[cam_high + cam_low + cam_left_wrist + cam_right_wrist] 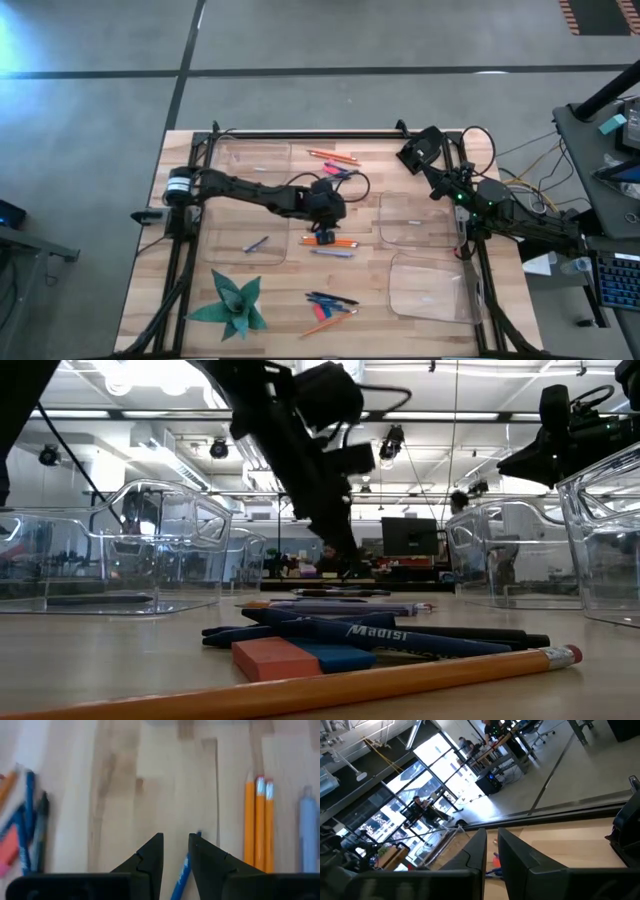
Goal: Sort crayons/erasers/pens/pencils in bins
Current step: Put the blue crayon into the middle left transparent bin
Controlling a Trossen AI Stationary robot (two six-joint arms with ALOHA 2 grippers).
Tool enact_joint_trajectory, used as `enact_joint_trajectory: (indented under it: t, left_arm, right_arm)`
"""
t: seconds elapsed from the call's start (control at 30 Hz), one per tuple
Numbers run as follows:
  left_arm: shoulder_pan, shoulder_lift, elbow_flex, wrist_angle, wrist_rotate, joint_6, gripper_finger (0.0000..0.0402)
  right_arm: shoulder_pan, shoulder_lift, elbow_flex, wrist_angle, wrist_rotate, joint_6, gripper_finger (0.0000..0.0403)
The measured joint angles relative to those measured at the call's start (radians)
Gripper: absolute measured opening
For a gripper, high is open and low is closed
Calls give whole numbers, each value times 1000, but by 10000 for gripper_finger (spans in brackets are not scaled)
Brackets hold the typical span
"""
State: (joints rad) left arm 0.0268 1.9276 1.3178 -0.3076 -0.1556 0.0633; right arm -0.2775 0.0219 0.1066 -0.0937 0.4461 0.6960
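Note:
My left gripper [327, 226] [176, 845] hangs over the middle of the table, slanting down, its fingers a little apart with nothing between them. On the wood below it lies a thin blue stick [186, 865], partly hidden by one finger. Beside that lie three orange pencils [259, 825] [342, 242] and a grey-blue crayon [307, 830]. Dark crayons [330, 298] [380, 635], a pink eraser [290, 658] and another pencil [400, 675] lie nearer the front edge. My right gripper [410, 152] [492, 837] waits shut and held up at the far right.
Two clear bins [255, 160] [250, 240] stand at the left; the nearer one holds a short blue stick [255, 243]. Two more bins [415, 218] [430, 285] stand at the right. More pencils [333, 155] lie toward the far edge. A green leafy plant [232, 305] sits near left.

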Motion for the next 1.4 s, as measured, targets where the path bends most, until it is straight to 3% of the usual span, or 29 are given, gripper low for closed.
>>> enact_joint_trajectory:
  t: [0.27,0.97,1.4]
  left_arm:
    - [22,21,0,-43,76,-3,77]
    - [43,108,2,-73,111,3,77]
    - [45,112,0,-73,131,0,7]
  right_arm:
    - [0,1,0,0,0,0,38]
    - [0,0,0,-2,0,0,38]
    - [0,0,0,-3,0,0,38]
